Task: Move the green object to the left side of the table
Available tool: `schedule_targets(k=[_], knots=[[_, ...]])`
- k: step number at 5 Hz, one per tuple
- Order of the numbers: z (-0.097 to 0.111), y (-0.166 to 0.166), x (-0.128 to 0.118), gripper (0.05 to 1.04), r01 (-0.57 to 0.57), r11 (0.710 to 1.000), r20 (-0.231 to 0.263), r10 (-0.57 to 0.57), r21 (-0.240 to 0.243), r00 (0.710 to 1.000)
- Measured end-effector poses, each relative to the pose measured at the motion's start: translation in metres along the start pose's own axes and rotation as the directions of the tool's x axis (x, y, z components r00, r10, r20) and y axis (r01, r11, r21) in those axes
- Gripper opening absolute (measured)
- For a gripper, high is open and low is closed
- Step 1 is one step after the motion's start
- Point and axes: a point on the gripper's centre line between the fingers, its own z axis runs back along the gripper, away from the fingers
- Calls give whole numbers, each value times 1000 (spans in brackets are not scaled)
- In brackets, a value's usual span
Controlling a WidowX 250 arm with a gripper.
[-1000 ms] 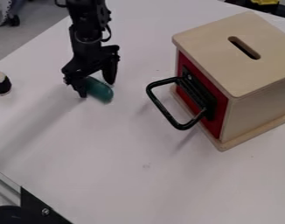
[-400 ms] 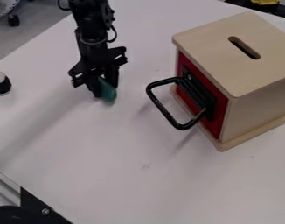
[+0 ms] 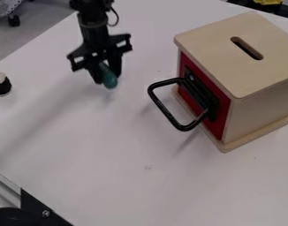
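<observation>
My black gripper (image 3: 107,77) hangs over the upper left part of the white table (image 3: 111,145). It is shut on the green object (image 3: 110,80), a smooth rounded piece whose lower end sticks out below the fingers. The object's upper end is hidden between them. It appears to be held slightly above the tabletop.
On the right stands a wooden box (image 3: 235,53) with a slot on top and a red front; its black handle (image 3: 176,124) juts out to the left. A small black and white roll (image 3: 1,84) sits at the left edge. A black metal bracket (image 3: 43,212) is at the lower left.
The gripper has closed on the green object and risen a little. The object has shifted slightly up in the view and tilted more upright.
</observation>
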Motion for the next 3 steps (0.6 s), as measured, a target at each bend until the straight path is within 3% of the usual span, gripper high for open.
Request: schedule_targets(k=[1, 2, 3], knots=[[26, 6, 28, 439, 20, 1000, 46, -19, -22, 999], [44, 12, 56, 439, -30, 998, 95, 35, -57, 995], [35, 9, 81, 439, -34, 998, 95, 39, -54, 995]])
